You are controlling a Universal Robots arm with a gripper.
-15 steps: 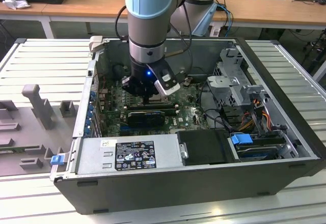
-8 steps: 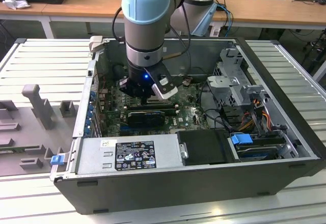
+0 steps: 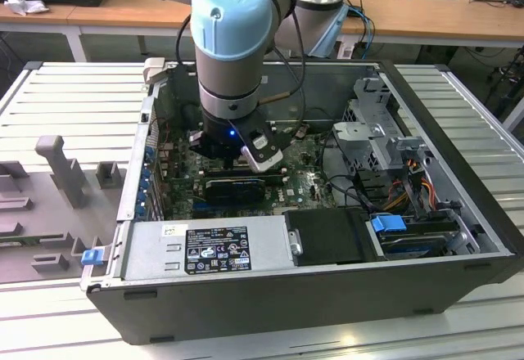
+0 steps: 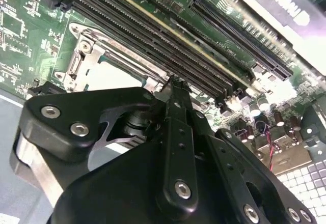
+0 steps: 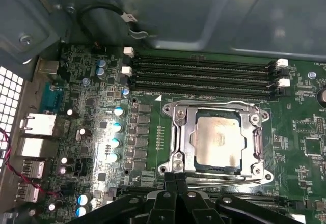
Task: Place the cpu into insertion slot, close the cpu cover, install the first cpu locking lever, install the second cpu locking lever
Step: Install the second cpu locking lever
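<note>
In the first wrist view the cpu (image 5: 218,141), a pale silver-beige square, lies in the insertion slot (image 5: 175,113). The silvery cpu cover (image 5: 189,113) lies flat over its edges. Thin metal lever rods run along two opposite sides of the socket, one beside the memory slots (image 5: 214,103) and one on the gripper's side (image 5: 224,176). My gripper (image 5: 176,177) is shut with nothing between its black fingers, and its tips hover at a corner of the socket. The second wrist view shows the gripper (image 4: 173,84) close over the socket's rim (image 4: 81,46). In the exterior view the arm's wrist (image 3: 233,74) reaches down into the open computer case.
Long black memory slots (image 5: 204,74) run beside the socket. A long black card (image 3: 233,186) lies near the gripper. The power supply (image 3: 205,249), a drive cage (image 3: 377,131) and loose cables (image 3: 409,184) crowd the case. A black cable (image 5: 102,10) hangs on the case wall.
</note>
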